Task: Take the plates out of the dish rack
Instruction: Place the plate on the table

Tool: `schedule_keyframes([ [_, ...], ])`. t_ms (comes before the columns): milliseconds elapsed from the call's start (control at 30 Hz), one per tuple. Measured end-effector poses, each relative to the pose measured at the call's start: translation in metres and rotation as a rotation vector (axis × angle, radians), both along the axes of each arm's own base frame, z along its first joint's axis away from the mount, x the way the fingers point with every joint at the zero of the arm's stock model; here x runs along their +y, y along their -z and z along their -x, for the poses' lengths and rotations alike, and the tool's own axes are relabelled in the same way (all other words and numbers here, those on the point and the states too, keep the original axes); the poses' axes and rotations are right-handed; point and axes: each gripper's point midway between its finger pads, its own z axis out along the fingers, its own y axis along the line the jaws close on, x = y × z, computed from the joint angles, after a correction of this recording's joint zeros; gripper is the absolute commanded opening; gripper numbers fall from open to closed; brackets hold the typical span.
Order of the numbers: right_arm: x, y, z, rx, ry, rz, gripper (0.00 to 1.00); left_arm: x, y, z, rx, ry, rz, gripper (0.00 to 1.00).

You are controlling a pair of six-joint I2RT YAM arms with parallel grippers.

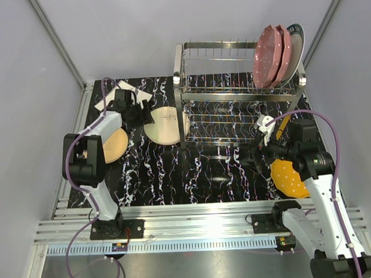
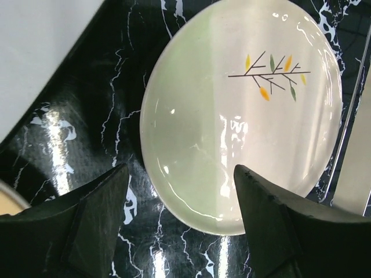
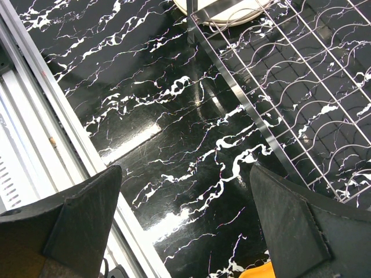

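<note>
The chrome wire dish rack stands at the back right. At its upper right end three plates stand on edge: two pink polka-dotted ones and a white one with a dark rim. A pale green plate with a twig motif lies flat on the table left of the rack. My left gripper hangs open over this plate's left edge, holding nothing. My right gripper stands open over bare table in front of the rack.
A white square plate lies at the back left, with a yellow-orange plate under the left arm. An orange dotted plate lies under the right arm. A rack post stands right beside the green plate. Aluminium rails line the near edge.
</note>
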Motion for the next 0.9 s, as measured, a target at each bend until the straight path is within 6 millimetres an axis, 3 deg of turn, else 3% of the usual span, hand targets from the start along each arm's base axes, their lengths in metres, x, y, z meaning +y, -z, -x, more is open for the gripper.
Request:
schedule_keyframes([
  [133,-0.001,0.000,0.000,0.000,0.004,0.001,1.00,0.006,-0.030,0.005,-0.059,0.013,-0.037,0.80],
  [167,-0.001,0.000,0.000,-0.002,0.007,0.005,1.00,0.007,-0.046,0.006,-0.099,0.018,-0.042,0.83],
  [233,-0.003,0.000,0.000,-0.002,0.013,0.016,1.00,0.011,-0.086,0.012,-0.211,0.024,-0.050,0.99],
  [300,-0.007,-0.002,0.002,0.009,0.023,0.035,1.00,0.015,-0.130,0.025,-0.347,0.018,-0.048,0.99],
  [467,-0.015,-0.035,-0.006,-0.004,0.084,0.063,1.00,0.023,-0.212,0.070,-0.612,-0.002,-0.026,0.99],
  [533,-0.018,-0.052,-0.013,-0.018,0.134,0.055,1.00,0.024,-0.224,0.082,-0.658,-0.006,-0.019,0.99],
  [633,-0.021,-0.080,-0.018,-0.018,0.192,0.026,1.00,0.027,-0.222,0.102,-0.687,-0.007,-0.012,0.99],
  [900,-0.014,-0.195,-0.032,-0.125,0.231,-0.087,1.00,0.037,-0.214,0.153,-0.767,-0.037,-0.014,0.99],
])
